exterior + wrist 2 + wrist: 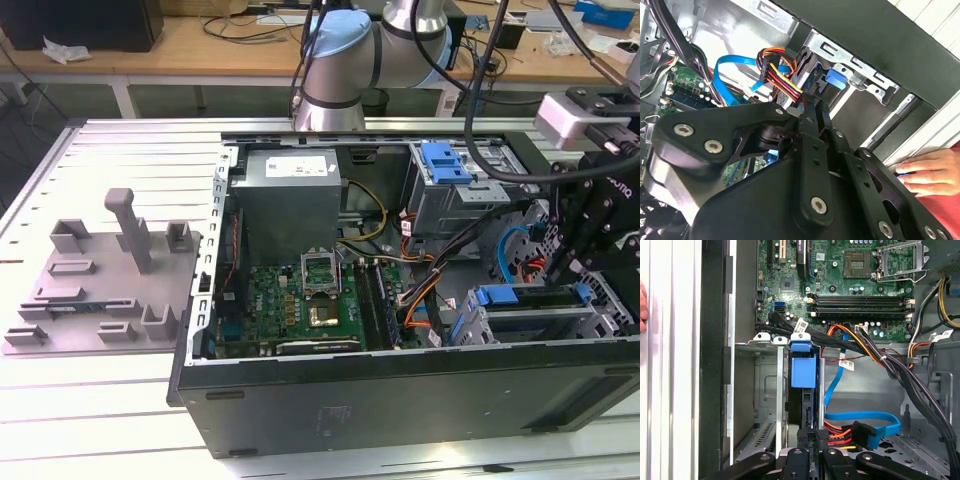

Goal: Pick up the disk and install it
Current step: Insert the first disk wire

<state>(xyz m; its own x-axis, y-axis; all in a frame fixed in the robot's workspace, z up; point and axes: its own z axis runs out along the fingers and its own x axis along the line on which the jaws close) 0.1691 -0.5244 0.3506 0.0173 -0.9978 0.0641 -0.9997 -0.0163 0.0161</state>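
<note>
Standing at the exterior view's left on the counter (pixel 90 420) is the grey holder (pixel 100 280); the open computer case (pixel 400 400) lies in the middle. At the right, the disk (pixel 803 371) sits on edge in the case's drive cage (pixel 781 400), its blue rail showing. The tool (pixel 814 432), jaws pressed together, meets the disk's near end.

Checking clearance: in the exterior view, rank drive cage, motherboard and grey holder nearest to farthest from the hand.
1. Drive cage, beside the hand, exterior view's right.
2. Motherboard, mid-case.
3. Grey holder, outside the case, exterior view's left.
</note>
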